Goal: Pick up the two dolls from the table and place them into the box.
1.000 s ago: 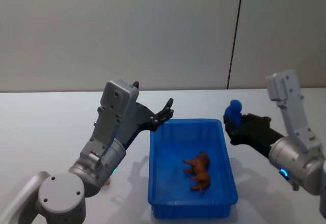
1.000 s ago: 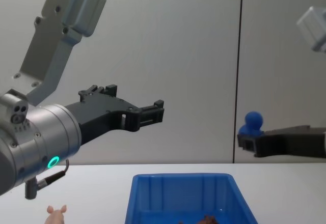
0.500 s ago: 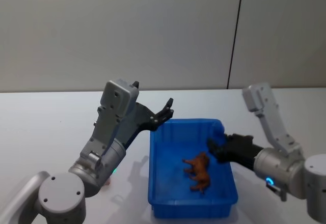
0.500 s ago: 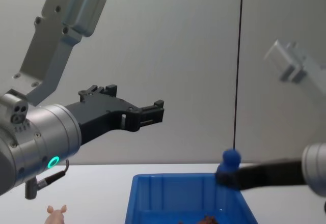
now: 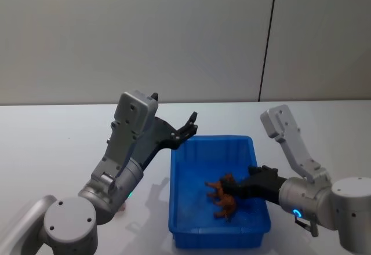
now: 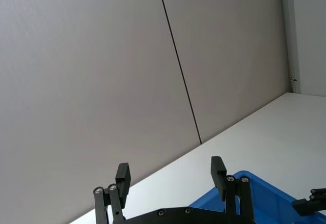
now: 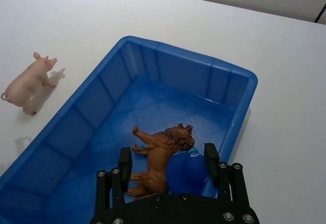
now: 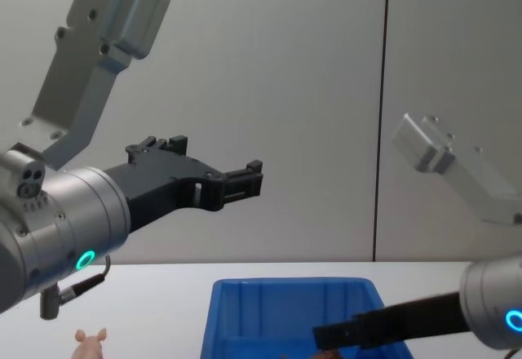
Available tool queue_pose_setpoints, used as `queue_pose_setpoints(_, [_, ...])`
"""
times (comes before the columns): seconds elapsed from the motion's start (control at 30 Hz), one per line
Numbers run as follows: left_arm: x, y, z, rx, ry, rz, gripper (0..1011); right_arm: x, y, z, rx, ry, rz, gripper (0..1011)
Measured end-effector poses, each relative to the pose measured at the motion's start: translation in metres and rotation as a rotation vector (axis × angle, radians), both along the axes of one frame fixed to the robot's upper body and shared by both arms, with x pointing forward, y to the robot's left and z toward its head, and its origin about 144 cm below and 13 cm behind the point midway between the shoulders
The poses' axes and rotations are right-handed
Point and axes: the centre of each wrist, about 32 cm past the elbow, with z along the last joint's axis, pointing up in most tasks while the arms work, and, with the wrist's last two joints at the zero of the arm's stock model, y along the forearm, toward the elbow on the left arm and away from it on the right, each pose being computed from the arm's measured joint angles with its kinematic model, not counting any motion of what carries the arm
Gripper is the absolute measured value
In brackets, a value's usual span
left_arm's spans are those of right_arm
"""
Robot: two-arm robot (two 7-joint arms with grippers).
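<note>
Reaching into the box (image 5: 211,140), head view: right gripper (image 5: 233,189) just over the brown doll (image 5: 225,206); left gripper (image 5: 191,124) high by the box's far corner. Left wrist: its fingers apart, empty. Right wrist: fingers wide apart, brown doll and a blue object (image 7: 183,175) between them; pig doll (image 7: 26,80) well off on the table (image 7: 285,71), outside the box. Chest: pig doll far below left gripper. Likely best: lift right gripper straight up clear of the brown doll, send left gripper down for the pig doll.
</note>
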Motion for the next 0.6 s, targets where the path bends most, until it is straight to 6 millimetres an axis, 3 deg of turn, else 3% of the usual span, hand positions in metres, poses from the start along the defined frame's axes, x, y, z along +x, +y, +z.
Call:
queue_pose_setpoints(0.1, [0.000, 0.000, 0.000, 0.000, 0.000, 0.000, 1001, 0.000, 0.000, 0.000, 0.001, 0.003, 0.002, 922])
queue_pose_setpoints(0.23, [0.000, 0.000, 0.000, 0.000, 0.000, 0.000, 1001, 0.000, 0.000, 0.002, 0.006, -0.008, 0.003, 1001])
queue_pose_setpoints(0.6, [0.000, 0.000, 0.000, 0.000, 0.000, 0.000, 1001, -0.004, -0.012, 0.018, 0.072, -0.112, -0.016, 1001])
